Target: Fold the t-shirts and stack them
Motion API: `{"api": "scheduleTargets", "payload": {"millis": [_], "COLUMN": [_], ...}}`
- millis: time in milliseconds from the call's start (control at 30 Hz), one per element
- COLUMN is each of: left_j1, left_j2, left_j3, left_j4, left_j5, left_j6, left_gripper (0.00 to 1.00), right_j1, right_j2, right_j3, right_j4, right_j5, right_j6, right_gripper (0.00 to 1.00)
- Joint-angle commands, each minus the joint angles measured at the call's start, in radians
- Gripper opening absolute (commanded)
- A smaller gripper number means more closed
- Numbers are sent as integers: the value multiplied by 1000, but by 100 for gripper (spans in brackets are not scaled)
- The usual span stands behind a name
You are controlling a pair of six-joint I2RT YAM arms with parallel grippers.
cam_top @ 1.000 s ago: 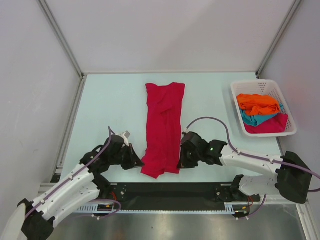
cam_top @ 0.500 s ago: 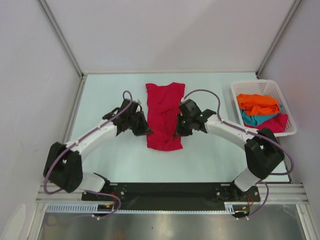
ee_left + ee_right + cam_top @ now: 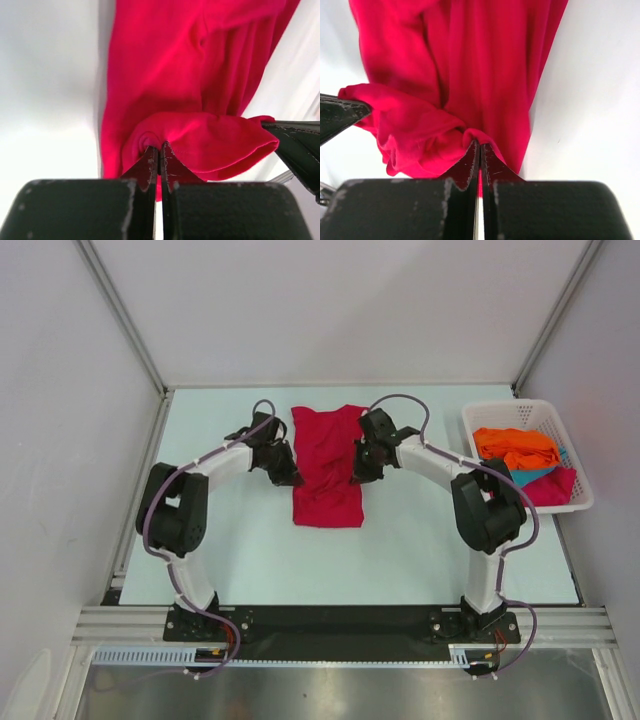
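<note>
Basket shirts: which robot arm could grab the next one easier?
Right. The basket sits on its side; the left hand is across the red shirt, farther away. Both hands are pinching that shirt now, so the right hand must let go first.

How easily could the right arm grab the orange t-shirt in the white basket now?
Probably not yet. The right arm has its jaws shut on the crimson red cloth t-shirt. The orange cloth t-shirt lies uncovered in the white slatted plastic basket, so once freed, likely yes.

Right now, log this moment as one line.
left jaws: shut on red t-shirt | right jaws: shut on red t-shirt | fold: near hem held over its middle | white basket: orange t-shirt on top
</note>
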Motion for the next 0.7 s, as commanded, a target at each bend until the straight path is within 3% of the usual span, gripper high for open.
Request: {"api": "scheduleTargets", "payload": {"millis": [0, 300, 367, 400, 500, 567, 667], "left_j1": [39, 65, 65, 65, 64, 64, 64], "left_j2": [41, 144, 149, 146, 117, 94, 61], "left_j3": [88, 194, 203, 206, 209, 214, 220], "left_j4": [15, -5, -11, -13, -36, -57, -85], "left_j5": [19, 45, 48, 42, -12, -52, -79], "left_j6": [24, 38, 46, 49, 61, 72, 84], "left_gripper": [0, 2, 18, 44, 84, 95, 97], "right_j1": [-26, -44, -43, -43, -43, -41, -25], "right_j2": [61, 155, 172, 175, 166, 155, 144], "right_j3": [101, 168, 182, 184, 190, 205, 245], "right_j4": [-26, -35, -38, -38, -29, -30, -59], "right_j5": [22, 22, 19, 19, 30, 60, 143], "right_j6": [-47, -58, -62, -65, -77, -91, -119], "right_gripper": [0, 1, 14, 18, 29, 31, 33]}}
